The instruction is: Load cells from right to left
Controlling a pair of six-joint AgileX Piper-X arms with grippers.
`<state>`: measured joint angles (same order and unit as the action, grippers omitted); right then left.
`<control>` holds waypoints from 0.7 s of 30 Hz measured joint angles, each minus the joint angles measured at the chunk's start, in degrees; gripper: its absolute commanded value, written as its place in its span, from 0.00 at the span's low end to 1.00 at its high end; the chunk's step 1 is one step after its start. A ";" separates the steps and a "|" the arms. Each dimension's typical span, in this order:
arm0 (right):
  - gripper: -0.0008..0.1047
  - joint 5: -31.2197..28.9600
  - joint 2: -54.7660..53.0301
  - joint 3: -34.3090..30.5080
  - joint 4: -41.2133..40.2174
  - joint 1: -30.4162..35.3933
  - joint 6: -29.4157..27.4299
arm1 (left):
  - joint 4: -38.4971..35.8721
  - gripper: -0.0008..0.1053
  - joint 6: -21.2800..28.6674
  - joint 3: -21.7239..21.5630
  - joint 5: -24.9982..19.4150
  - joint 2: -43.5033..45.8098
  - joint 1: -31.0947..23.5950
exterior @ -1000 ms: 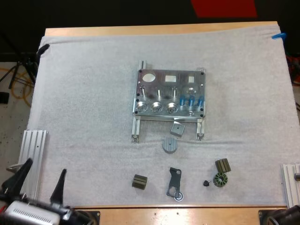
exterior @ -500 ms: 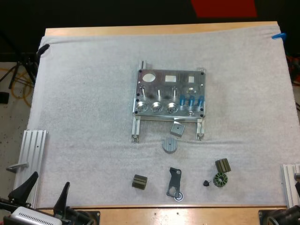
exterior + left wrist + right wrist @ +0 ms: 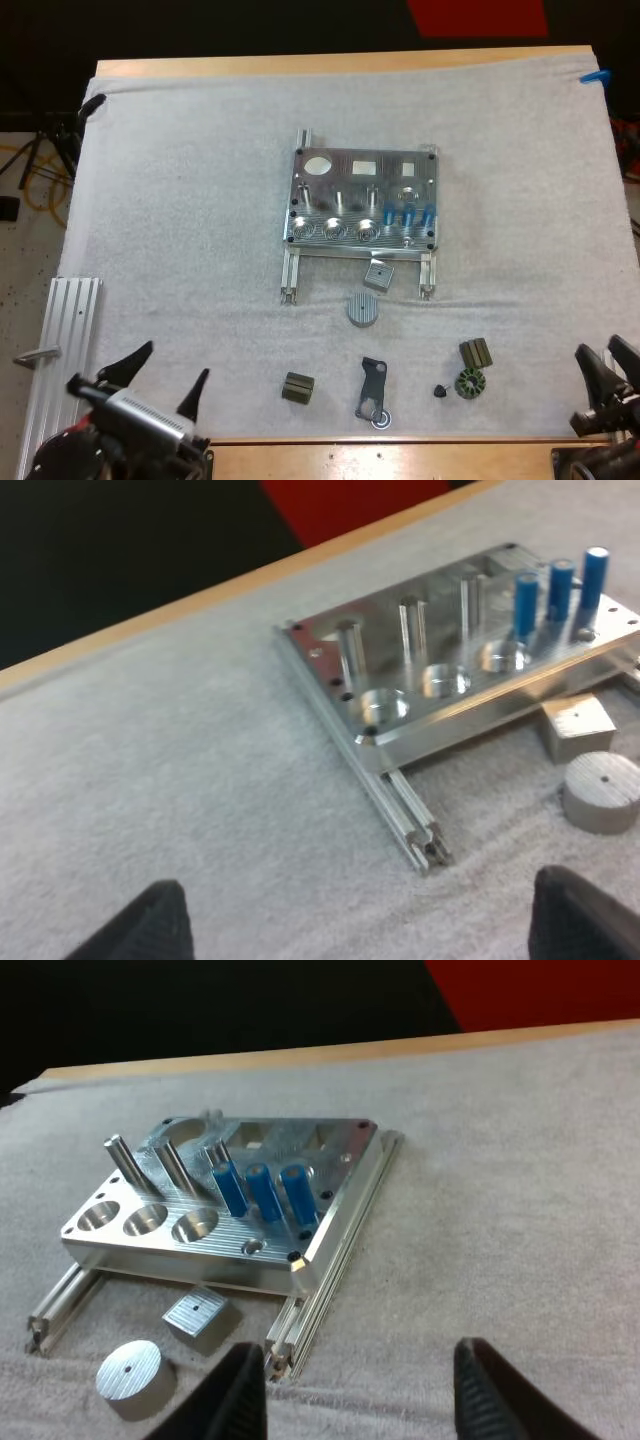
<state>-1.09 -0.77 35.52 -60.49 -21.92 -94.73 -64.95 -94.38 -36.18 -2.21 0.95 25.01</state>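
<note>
Three blue cells [image 3: 408, 214] in fixture [image 3: 340, 180], well beyond splayed, empty left gripper [image 3: 175, 360] and right gripper [image 3: 598, 346].

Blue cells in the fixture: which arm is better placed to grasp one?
Right, probably: the blue cells stand at the fixture's right end, nearer the open right pincer than the left pincer.
</note>
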 measured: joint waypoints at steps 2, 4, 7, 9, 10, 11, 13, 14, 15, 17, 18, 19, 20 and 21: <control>0.42 1.47 0.11 -1.97 0.95 0.00 -0.75 | 1.92 0.65 0.46 2.51 1.04 -0.11 0.00; 0.42 2.42 0.11 -3.13 0.98 0.00 -0.80 | 2.61 0.65 0.44 4.21 1.90 -0.11 0.00; 0.42 3.34 0.11 -4.63 0.98 0.00 -0.80 | 3.25 0.65 0.44 5.79 2.58 -0.11 0.00; 0.42 3.34 0.11 -5.12 1.11 0.00 -0.80 | 4.28 0.65 0.54 5.95 2.75 -0.11 0.00; 0.42 3.34 0.11 -5.35 1.11 0.00 -1.24 | 5.15 0.65 0.50 5.95 2.83 -0.11 0.00; 0.42 3.34 0.11 -5.52 1.11 0.00 -1.52 | 5.35 0.65 0.50 5.95 2.88 -0.11 0.00; 0.42 3.34 0.11 -5.50 1.11 0.00 -2.09 | 5.14 0.65 0.62 5.95 2.87 -0.11 0.00; 0.42 3.34 0.11 -5.50 1.11 0.00 -2.11 | 5.15 0.65 0.58 5.95 2.87 -0.11 0.00; 0.42 3.34 0.11 -5.50 1.11 0.00 -2.11 | 5.15 0.65 0.58 5.95 2.87 -0.11 0.00; 0.42 3.34 0.11 -5.50 1.11 0.00 -2.28 | 5.15 0.65 0.73 5.95 2.87 -0.11 0.00; 0.42 3.34 0.11 -5.50 1.11 0.00 -2.28 | 5.15 0.65 0.73 5.95 2.87 -0.11 0.00; 0.42 3.34 0.11 -5.50 1.11 0.00 -2.38 | 5.15 0.65 0.91 5.95 2.87 -0.11 0.00; 0.42 3.34 0.11 -5.50 1.11 0.00 -2.34 | 5.15 0.65 0.91 5.95 2.87 -0.11 0.00; 0.42 3.34 0.11 -5.50 1.11 0.00 -2.34 | 5.15 0.65 0.91 5.95 2.87 -0.11 0.00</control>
<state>2.24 -0.67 30.02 -59.38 -21.92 -97.07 -59.81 -93.47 -30.23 0.65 0.84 25.01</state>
